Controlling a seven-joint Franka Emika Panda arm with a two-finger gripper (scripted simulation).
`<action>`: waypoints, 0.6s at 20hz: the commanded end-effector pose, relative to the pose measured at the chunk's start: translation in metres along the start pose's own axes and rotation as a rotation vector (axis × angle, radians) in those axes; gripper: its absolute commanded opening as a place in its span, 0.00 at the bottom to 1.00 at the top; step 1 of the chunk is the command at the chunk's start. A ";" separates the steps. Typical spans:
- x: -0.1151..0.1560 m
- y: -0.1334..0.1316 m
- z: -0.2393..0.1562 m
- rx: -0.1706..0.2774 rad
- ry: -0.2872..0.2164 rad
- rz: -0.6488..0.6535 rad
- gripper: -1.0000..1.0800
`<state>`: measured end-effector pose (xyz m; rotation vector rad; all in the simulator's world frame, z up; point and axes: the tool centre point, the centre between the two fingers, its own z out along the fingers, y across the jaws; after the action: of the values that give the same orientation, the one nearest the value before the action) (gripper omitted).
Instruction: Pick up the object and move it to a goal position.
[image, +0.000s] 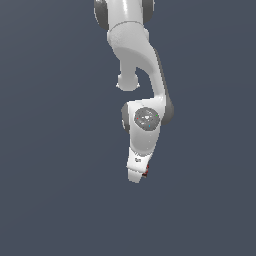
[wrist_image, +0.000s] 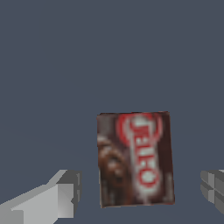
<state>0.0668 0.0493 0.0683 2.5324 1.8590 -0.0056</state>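
Note:
The object (wrist_image: 134, 158) is a small dark brown box with a red and white label, lying flat on the grey surface. In the wrist view it sits between the two grey fingers of my gripper (wrist_image: 139, 192), with a gap on each side, so the gripper is open and touches nothing. In the exterior view the white gripper (image: 137, 176) points down and hides nearly all of the object (image: 146, 172); only a red and dark sliver shows at its edge on the exterior view's right.
The white arm (image: 142, 80) comes down from the top of the exterior view. A plain grey-blue surface (image: 55, 200) fills everything around it.

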 end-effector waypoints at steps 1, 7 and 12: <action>0.001 0.001 0.002 -0.001 0.002 -0.022 0.96; 0.001 0.002 0.003 -0.002 0.002 -0.029 0.96; 0.001 0.001 0.016 -0.002 0.002 -0.030 0.96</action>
<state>0.0691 0.0497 0.0582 2.5044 1.8955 0.0007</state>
